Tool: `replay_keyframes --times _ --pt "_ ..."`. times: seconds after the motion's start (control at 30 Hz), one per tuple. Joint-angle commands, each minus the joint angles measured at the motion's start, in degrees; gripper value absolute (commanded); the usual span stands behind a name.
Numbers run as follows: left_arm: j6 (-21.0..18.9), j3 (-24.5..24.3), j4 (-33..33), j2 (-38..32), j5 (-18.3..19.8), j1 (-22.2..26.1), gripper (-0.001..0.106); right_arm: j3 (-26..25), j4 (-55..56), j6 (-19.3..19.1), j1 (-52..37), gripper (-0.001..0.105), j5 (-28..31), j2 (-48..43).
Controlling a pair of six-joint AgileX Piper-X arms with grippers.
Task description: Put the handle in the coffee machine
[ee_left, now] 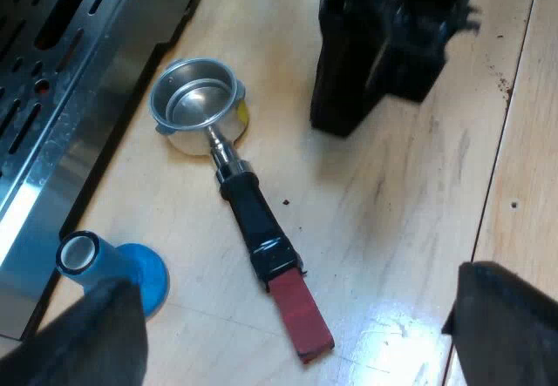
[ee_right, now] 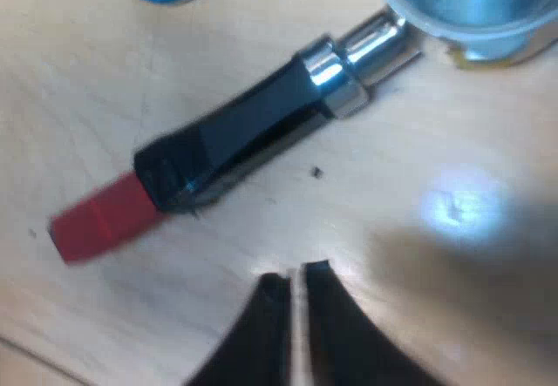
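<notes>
- Holder (ee_left: 196, 98) is lying loose by the machine (ee_left: 52, 72).
- Left gripper (ee_left: 296, 277) is hovering, fingers spread to take the handle (ee_left: 257, 220); right gripper (ee_right: 295, 274) is waiting nearby, fingers nearly together.

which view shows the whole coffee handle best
The left wrist view: the holder lies whole on the table, from its metal cup to its red end, beside the machine. The right wrist view gives the dark handle and red end close up, the cup cut off.
</notes>
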Motion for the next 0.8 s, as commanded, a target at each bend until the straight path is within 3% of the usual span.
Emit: replay_keyframes --times 0.03,0.13,0.17,0.37,0.5,0.8 --pt "-2.48 -0.39 -0.52 -0.01 -0.21 -0.31 0.073 -1.85 5.0 -5.56 -0.06 0.041 1.65 -3.28" --pt "-3.93 -0.39 -0.52 -0.01 -0.09 -0.31 0.073 -4.05 8.06 -10.45 -0.06 0.065 2.23 -4.67" --pt "-4.33 -0.39 -0.52 -0.01 -0.09 -0.31 0.073 -4.44 8.71 -11.48 -0.06 0.068 2.23 -4.68" --pt "-4.9 -0.39 -0.52 -0.01 1.28 -0.31 0.073 -9.95 13.82 -20.35 -2.73 0.072 2.06 -4.5" --pt "-5.03 -0.39 -0.52 -0.01 3.15 -0.31 0.073 -12.25 14.04 -25.81 -6.91 0.088 -1.14 -4.5" --pt "-5.03 -0.39 -0.62 -0.01 3.96 -0.31 0.073 -14.41 14.12 -32.68 -12.89 0.087 -5.59 -1.16"
